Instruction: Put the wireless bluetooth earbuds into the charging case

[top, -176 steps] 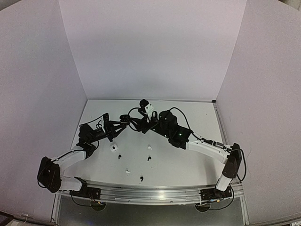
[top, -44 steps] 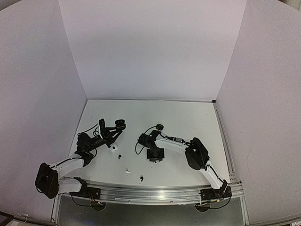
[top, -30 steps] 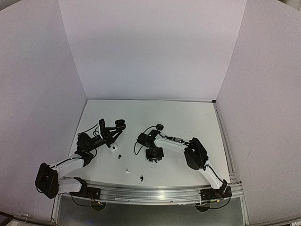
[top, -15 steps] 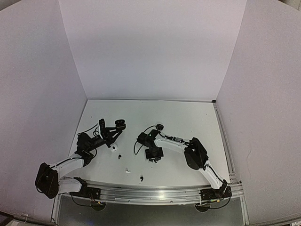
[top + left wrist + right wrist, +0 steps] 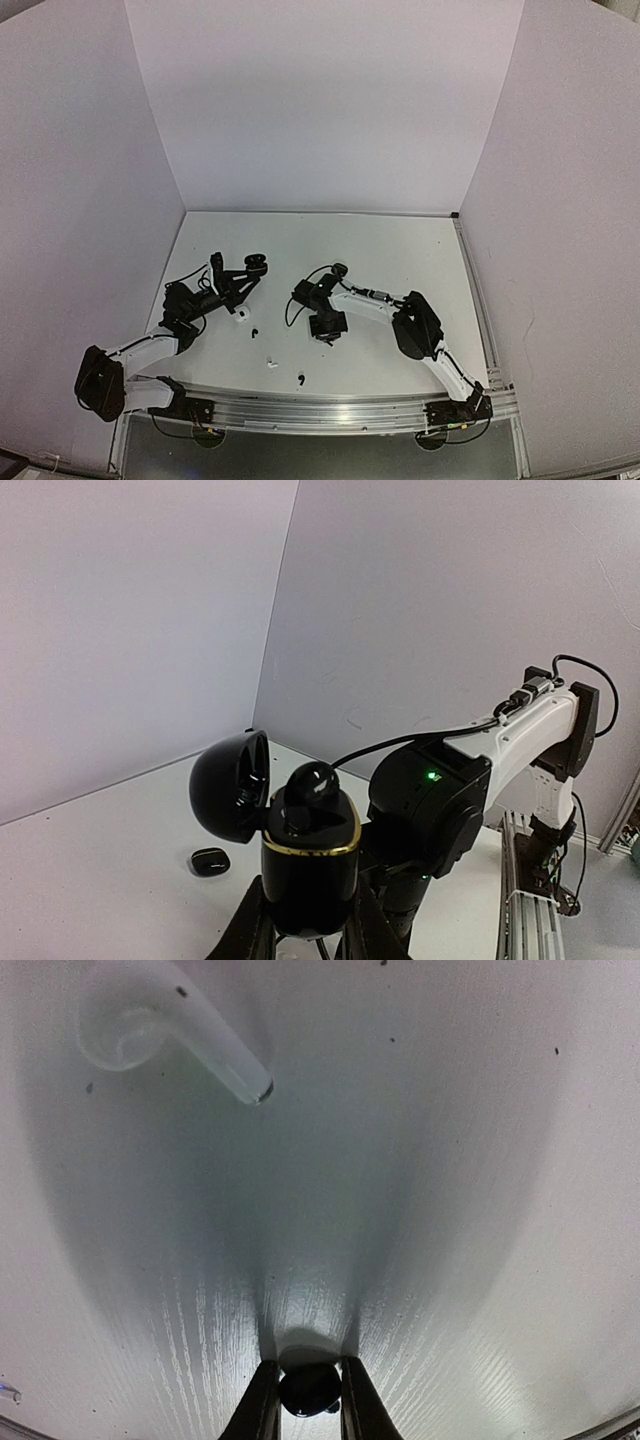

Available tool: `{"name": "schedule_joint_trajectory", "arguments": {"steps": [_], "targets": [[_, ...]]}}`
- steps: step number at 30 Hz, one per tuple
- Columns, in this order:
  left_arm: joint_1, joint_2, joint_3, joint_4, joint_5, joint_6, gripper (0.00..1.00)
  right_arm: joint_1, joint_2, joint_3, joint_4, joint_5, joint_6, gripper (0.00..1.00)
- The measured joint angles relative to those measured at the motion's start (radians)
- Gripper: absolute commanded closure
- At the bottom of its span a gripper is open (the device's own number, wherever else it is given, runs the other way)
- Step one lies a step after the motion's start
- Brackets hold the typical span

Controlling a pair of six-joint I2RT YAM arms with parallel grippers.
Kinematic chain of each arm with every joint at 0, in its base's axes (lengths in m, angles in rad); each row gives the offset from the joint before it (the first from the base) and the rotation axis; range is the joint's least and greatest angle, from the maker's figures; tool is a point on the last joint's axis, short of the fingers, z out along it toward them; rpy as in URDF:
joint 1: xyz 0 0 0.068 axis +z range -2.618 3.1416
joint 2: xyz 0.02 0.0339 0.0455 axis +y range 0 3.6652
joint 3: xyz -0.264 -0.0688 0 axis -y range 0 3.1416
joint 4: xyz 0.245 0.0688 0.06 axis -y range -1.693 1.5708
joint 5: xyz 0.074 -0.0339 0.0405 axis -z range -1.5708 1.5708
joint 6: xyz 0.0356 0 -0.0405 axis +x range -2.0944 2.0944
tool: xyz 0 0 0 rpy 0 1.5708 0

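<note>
R arm has swung back from the mid-counter meet-up w/ the L arm. The right claw (image 5: 308, 1400) is now down at the counter (image 5: 470, 1160), and its fingers have drawn in over the last sec. L arm has barely shifted.

Right claw: pinched on a black earbud (image 5: 308, 1388), held betw the fingertips right at the counter surface. Touching the counter or just off it, can't tell. A white earbud (image 5: 170, 1030) lies ahead of the claw, well apart, stem angled back toward it.

Left claw (image 5: 308, 925): clamped on the charging case (image 5: 310, 865), black w/ gold rim, held upright above the counter. Lid (image 5: 232, 785) is flipped open to the view's left. One seated bud (image 5: 312, 780), black, pokes out of the case top. A small black pebble case (image 5: 210, 860) sits on the counter beyond, apart from the claw.

Edges/room, top view:
- The two claws are apart, w/ open counter betw them.
- Bare counter runs from both arms to the back wall (image 5: 320, 120) and to the right wall (image 5: 560, 250).
- Loose black bud (image 5: 253, 331), loose white bud (image 5: 269, 363) and a second black bud (image 5: 300, 379) lie toward the near-edge rail (image 5: 320, 412), the last one closest to it.
- A small white item (image 5: 241, 313) sits just beside the L arm, too small to ID.
</note>
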Motion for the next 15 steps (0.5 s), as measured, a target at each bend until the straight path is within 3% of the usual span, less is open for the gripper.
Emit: {"name": "schedule_joint_trajectory", "arguments": {"steps": [7, 15], "targets": [[0.0, 0.0, 0.0, 0.0, 0.001, 0.0, 1.0, 0.0, 0.0, -0.001, 0.0, 0.0, 0.001, 1.0], [0.0, 0.0, 0.0, 0.0, 0.001, 0.0, 1.0, -0.001, -0.002, 0.005, 0.0, 0.011, 0.004, 1.0]]}}
